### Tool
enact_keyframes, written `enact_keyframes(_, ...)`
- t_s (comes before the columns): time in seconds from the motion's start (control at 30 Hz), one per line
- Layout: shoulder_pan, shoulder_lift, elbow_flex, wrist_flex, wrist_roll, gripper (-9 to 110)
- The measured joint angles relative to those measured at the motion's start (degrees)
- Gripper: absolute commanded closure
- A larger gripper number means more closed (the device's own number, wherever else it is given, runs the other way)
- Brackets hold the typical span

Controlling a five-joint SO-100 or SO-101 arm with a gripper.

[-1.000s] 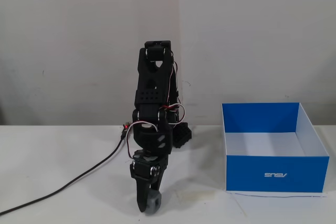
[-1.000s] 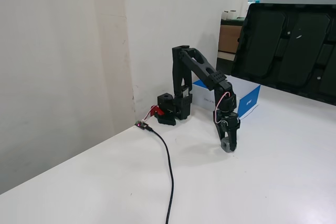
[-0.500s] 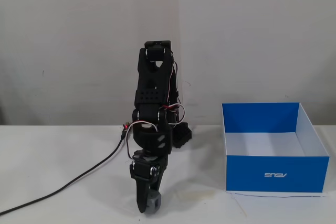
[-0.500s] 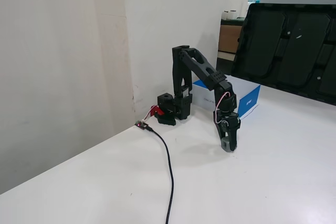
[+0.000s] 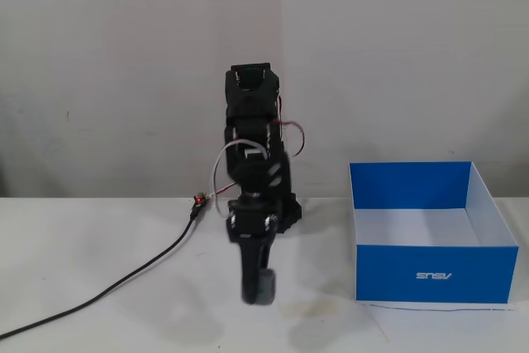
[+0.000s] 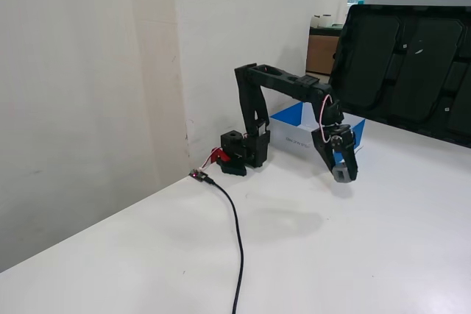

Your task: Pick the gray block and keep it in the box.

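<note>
Black two-finger gripper (image 5: 258, 287) clamped around small matte gray cube (image 5: 265, 287), lifted clear of white table (image 5: 124, 237), left of big blue cardboard box (image 5: 430, 274), ready for carrying rightward over its rim.

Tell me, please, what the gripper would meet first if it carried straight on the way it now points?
Most likely the bare table. The gripper points downward, shut on the gray block, lifted above the surface. The box sits off to the side, out of that line, though depth is hard to judge.
</note>
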Motion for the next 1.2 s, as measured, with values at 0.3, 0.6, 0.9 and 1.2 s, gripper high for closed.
enact_keyframes(0.3,-11.34,7.65,-4.04,6.77,-4.39,96)
enact_keyframes(0.6,-29.79,18.63,-4.04,11.07,-5.36,96)
enact_keyframes(0.9,-45.79,21.09,-4.04,12.04,-5.36,95)
enact_keyframes(1.2,-55.02,16.35,-4.04,8.35,-5.36,94)
